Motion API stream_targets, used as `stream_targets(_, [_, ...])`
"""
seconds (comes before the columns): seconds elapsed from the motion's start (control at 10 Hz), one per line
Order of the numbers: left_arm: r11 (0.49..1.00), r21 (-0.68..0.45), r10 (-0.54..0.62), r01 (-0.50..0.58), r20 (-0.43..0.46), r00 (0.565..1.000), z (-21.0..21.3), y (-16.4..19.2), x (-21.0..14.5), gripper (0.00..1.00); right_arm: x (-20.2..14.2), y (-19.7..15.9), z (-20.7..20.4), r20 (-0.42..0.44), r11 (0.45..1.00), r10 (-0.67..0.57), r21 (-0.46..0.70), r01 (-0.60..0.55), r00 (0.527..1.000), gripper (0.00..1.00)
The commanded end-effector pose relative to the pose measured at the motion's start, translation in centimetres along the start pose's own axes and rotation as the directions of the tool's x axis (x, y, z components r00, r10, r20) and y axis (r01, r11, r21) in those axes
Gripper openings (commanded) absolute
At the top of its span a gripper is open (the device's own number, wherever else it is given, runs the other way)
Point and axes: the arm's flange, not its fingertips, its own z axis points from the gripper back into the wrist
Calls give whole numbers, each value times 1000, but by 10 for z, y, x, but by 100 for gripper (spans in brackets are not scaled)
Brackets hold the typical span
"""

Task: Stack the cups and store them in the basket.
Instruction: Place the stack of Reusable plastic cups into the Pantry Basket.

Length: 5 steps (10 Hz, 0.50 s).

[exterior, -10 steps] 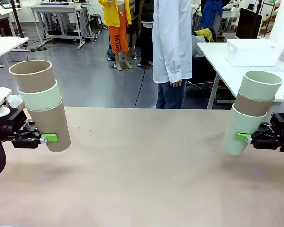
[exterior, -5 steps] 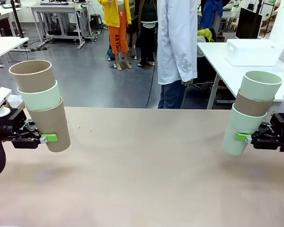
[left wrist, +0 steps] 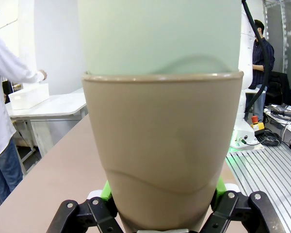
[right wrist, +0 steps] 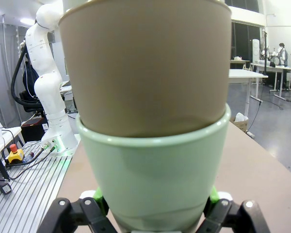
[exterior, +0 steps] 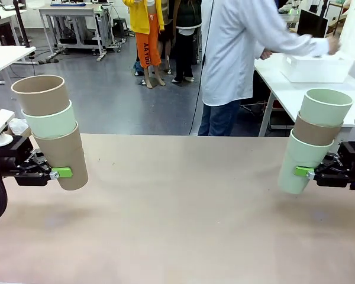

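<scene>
Cups (exterior: 50, 127) (exterior: 315, 135) stacked in both end effectors (exterior: 68, 171) (exterior: 297, 171)

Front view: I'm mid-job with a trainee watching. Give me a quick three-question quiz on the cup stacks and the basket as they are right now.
1. True or false: the basket sits on the shared table between the grippers.
2. The top cup of the right stack, held by the right gripper, is: A tan, B mint green, C white.
3. Fill in: the left gripper is shut on the left stack of ___ cups.

Key: 1 false, it is on the white side table at the far right, where the person reaches for it. 2 B. 3 three.
</scene>
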Motion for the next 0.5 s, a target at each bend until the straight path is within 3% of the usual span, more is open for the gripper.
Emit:
stream_targets(0.0, [1000,1,-6,6,9,1000,0,0,5,83,3,0,0,0,1000,6,1,-6,1000,86])
stream_targets(0.4, [1000,1,-6,6,9,1000,0,0,5,83,3,0,0,0,1000,6,1,-6,1000,86])
